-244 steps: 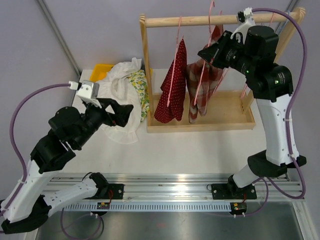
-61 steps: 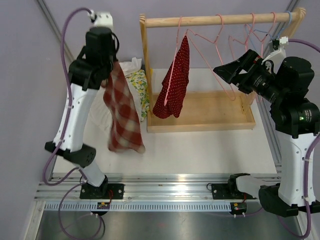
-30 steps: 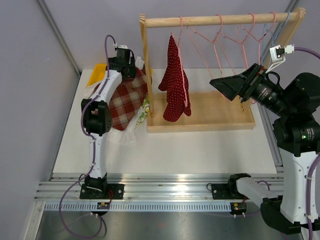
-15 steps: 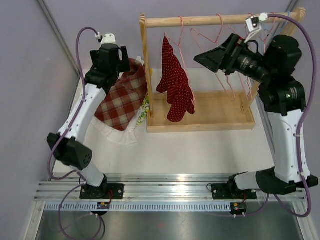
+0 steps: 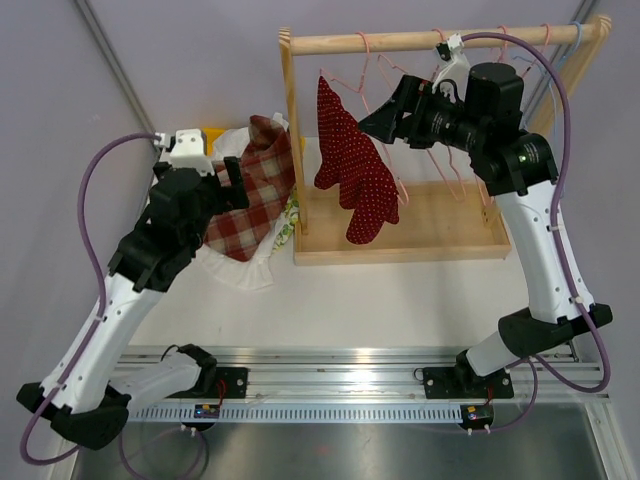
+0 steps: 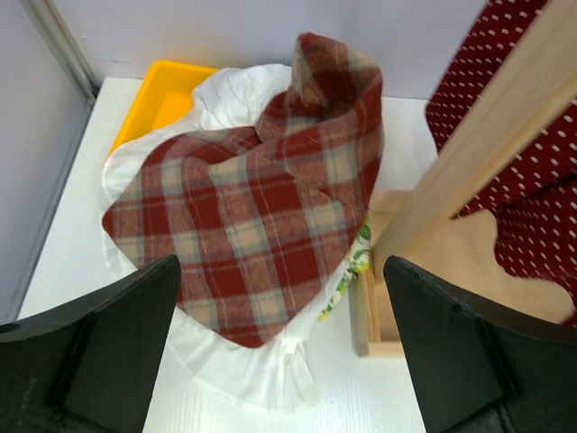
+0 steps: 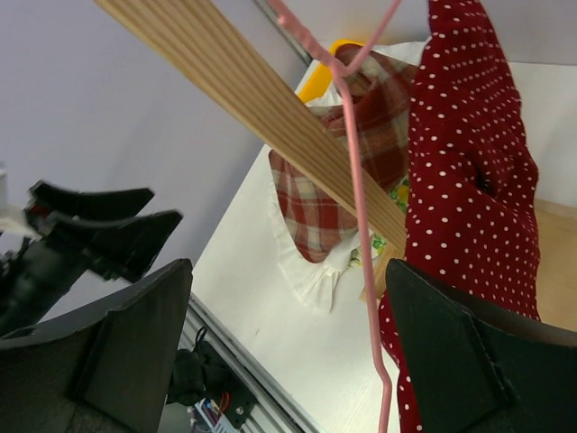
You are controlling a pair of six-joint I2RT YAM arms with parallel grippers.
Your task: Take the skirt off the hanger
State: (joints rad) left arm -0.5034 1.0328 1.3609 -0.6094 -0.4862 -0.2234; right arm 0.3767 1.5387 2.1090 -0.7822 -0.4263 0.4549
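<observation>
Two seconds earlier the red-and-cream plaid skirt (image 5: 255, 190) was held aloft at the left of the overhead view. It is now seen lying, released, on the white frilled cloth (image 6: 243, 374) at the upper left of the white surface (image 5: 380, 300). Since half a second ago the left arm has been drawn down and back from above that pile. The left fingers (image 6: 117, 343) are spread wide, with nothing pinched.

The right arm has been brought further left along the wooden rail (image 5: 320, 42). The right fingers (image 7: 135, 334) are likewise spread wide and nothing is gripped. The red white-dotted skirt (image 5: 358, 185) is still hung from the pink wire hanger (image 7: 356, 180), swung out toward the lower right.

The yellow plastic bin (image 6: 167, 90) is partly covered by the white cloth; its contents cannot be told. The dotted skirt's hem is seen over the wooden rack's tray base (image 5: 440, 232).
</observation>
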